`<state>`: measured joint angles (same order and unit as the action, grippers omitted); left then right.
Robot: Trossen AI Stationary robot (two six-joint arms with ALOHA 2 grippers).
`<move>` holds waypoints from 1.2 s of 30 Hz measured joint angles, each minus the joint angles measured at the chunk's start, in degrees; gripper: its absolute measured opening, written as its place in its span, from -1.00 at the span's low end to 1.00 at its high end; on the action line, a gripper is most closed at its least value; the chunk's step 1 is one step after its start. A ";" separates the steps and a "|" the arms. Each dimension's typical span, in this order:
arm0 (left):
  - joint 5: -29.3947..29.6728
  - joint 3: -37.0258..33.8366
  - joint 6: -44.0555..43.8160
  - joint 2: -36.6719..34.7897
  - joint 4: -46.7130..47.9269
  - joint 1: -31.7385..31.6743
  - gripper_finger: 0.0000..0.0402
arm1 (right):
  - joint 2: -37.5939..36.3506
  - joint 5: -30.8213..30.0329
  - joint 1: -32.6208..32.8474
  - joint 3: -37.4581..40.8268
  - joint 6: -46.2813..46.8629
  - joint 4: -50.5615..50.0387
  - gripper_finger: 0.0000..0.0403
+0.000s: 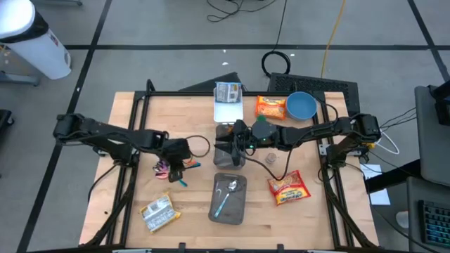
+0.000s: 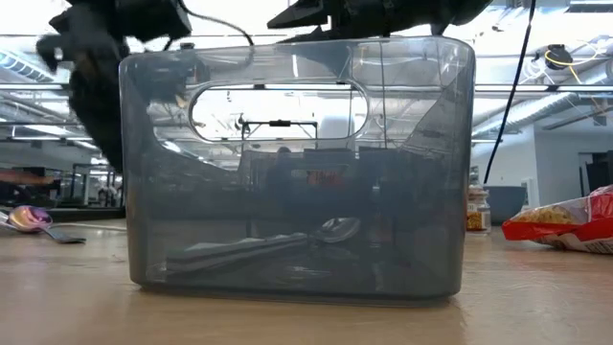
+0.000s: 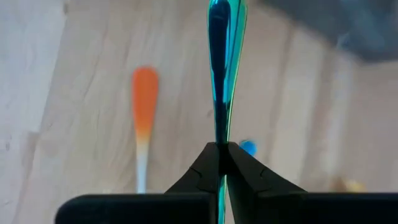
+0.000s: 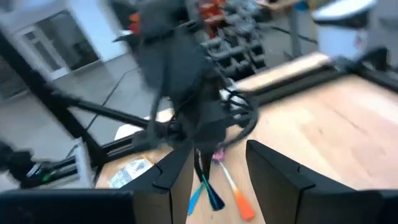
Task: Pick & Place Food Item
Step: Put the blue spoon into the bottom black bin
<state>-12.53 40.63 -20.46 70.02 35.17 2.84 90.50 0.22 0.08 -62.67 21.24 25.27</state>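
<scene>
A: Left of the bin (image 1: 230,153), the left gripper (image 1: 176,167) pinches a blue utensil (image 3: 225,68) by its thin stem, fingers (image 3: 205,165) closed tight on it. An orange one (image 3: 144,118) lies just beside on the table (image 1: 133,126).

B: And the right gripper (image 1: 235,144)?

A: It hangs over the bin, fingers apart, holding nothing. The food packets (image 1: 288,187) are on the table, untouched.

B: How to do this step well?

A: I think lift straight up, slowly, so the stem does not slip or drag the orange one.
</scene>
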 joint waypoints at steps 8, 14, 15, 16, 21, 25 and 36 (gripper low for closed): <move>-10.53 0.10 -3.69 -10.18 -6.73 -3.86 -0.95 | -3.97 2.93 1.49 -0.49 -14.79 -0.05 -0.30; -22.71 0.18 -11.59 -12.76 -18.68 -7.52 -0.95 | -5.48 1.96 5.12 -2.24 -25.29 -6.07 -0.30; -24.82 0.18 -12.71 -12.68 -20.50 -8.10 -0.95 | -5.41 1.25 5.71 -3.50 -26.96 -8.79 -0.30; -26.72 0.18 -13.58 -12.49 -21.43 -8.67 -0.95 | -5.35 1.15 6.18 -4.92 -28.80 -11.30 -0.30; -33.75 0.14 -16.55 -10.61 -26.16 -10.94 -0.95 | -4.29 1.30 6.35 -9.83 -33.45 -16.81 -0.30; -37.13 0.11 -19.19 -8.88 -29.53 -11.70 -0.95 | -4.25 1.30 5.48 -10.25 -35.77 -16.53 -0.30; -42.67 0.17 -25.46 -4.12 -41.13 -11.83 -0.95 | -4.25 4.58 5.18 -10.25 -37.06 -16.95 -0.30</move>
<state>-55.20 40.80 -45.92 65.90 -5.96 -8.99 86.26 4.79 5.26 -72.93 -15.82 8.31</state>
